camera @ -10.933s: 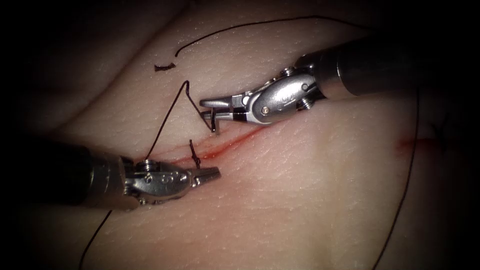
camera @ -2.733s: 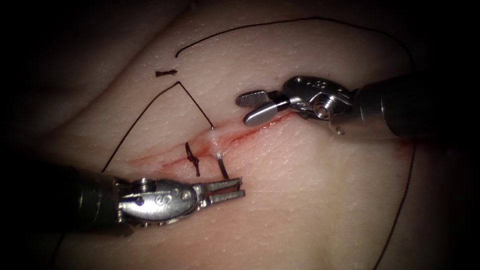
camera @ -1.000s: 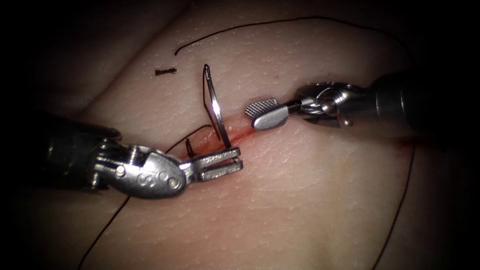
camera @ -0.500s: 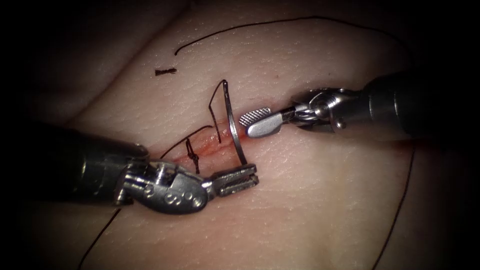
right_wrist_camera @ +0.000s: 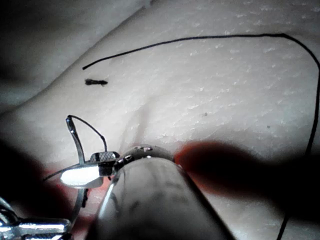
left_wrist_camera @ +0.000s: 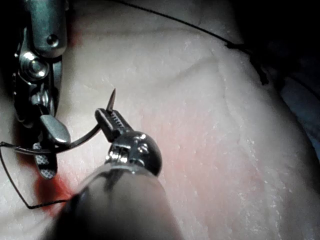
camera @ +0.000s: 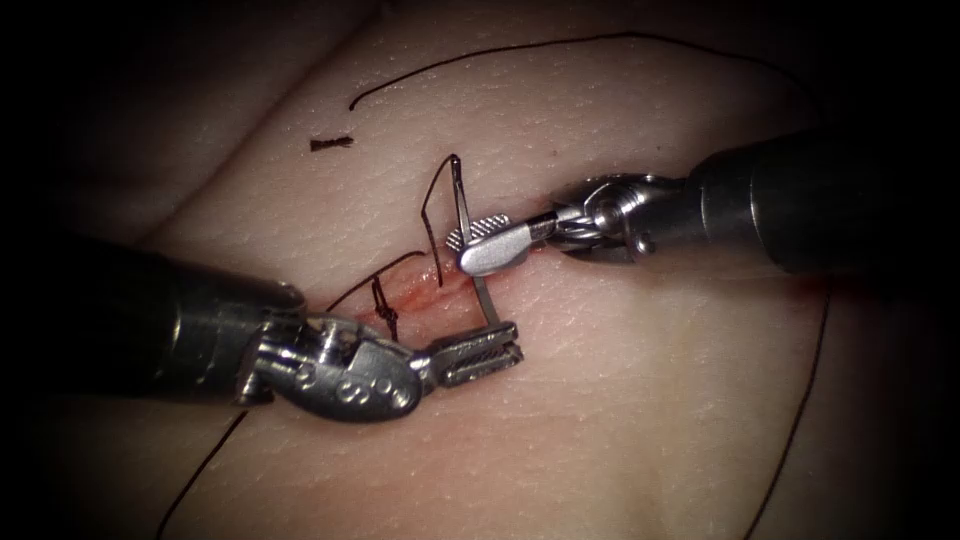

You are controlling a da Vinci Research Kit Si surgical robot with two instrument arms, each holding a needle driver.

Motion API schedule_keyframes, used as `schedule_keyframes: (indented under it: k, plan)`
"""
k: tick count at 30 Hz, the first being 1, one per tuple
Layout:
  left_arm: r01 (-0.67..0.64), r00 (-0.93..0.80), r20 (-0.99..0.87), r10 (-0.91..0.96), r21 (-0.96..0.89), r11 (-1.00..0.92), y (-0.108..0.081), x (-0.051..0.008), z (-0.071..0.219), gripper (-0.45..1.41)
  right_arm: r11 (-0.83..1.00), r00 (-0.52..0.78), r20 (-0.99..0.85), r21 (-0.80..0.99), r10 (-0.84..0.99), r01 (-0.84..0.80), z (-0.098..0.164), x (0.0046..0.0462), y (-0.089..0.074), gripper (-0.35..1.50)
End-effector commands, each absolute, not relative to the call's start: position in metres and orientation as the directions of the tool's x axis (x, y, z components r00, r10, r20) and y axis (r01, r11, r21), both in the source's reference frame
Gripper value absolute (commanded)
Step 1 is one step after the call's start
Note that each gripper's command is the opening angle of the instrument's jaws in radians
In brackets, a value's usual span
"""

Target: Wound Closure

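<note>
Embossed markings on the left tool, an "S" among them.

Tissue (camera: 620, 400), loose thread (camera: 560, 45) and cut thread end (camera: 330, 144) on it

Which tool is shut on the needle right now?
The left tool, shut near the needle's point; the right tool straddles its middle, jaws open.
</note>
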State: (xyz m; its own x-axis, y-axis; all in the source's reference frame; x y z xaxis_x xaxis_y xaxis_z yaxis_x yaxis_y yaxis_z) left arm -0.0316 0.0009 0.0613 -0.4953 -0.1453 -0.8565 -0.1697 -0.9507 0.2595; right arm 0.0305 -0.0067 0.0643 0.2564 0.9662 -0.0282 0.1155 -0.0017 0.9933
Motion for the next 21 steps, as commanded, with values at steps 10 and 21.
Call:
schedule_keyframes:
  k: [10, 21]
  plan:
    - [-0.167, -0.495, -0.857, -0.143, 0.256, -0.952, 0.0004, -0.0324, 0.0618, -0.45, -0.012, 0.260, -0.022, 0.992, 0.965, 0.127, 0.0646, 0.0320, -0.0069, 1.13]
    - [-0.167, -0.493, -0.858, -0.143, 0.255, -0.952, 0.0003, -0.0324, 0.0616, -0.45, -0.002, 0.244, -0.026, 0.994, 0.970, 0.113, 0.0649, 0.0317, -0.0065, -0.35]
